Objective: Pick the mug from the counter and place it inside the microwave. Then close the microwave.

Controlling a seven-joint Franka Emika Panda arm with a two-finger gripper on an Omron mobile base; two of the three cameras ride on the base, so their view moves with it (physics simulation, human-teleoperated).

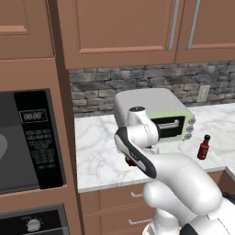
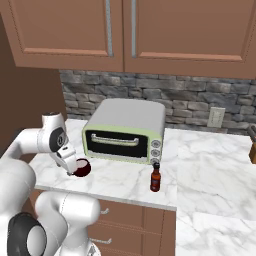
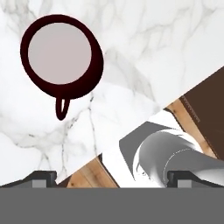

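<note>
The dark red mug (image 3: 61, 54) stands upright on the white marble counter (image 3: 140, 39), seen from straight above with its pale inside showing and its thin handle (image 3: 62, 108) pointing toward my fingers. My gripper (image 3: 114, 179) hovers above the counter's front edge, open, with nothing between the fingertips (image 3: 41, 178). In the right base view the mug (image 2: 83, 168) sits just beside my lowered hand. In the left base view my arm hides most of the mug (image 1: 131, 161). The black microwave (image 1: 39, 137) is at far left, its dark glass window showing; its door is closed.
A pale green toaster oven (image 2: 125, 132) stands behind the mug against the stone wall. A small sauce bottle (image 2: 156, 178) with a black cap stands right of it near the counter edge. Wooden drawers (image 1: 117, 197) run below; a black wall oven (image 1: 34, 224) sits under the microwave.
</note>
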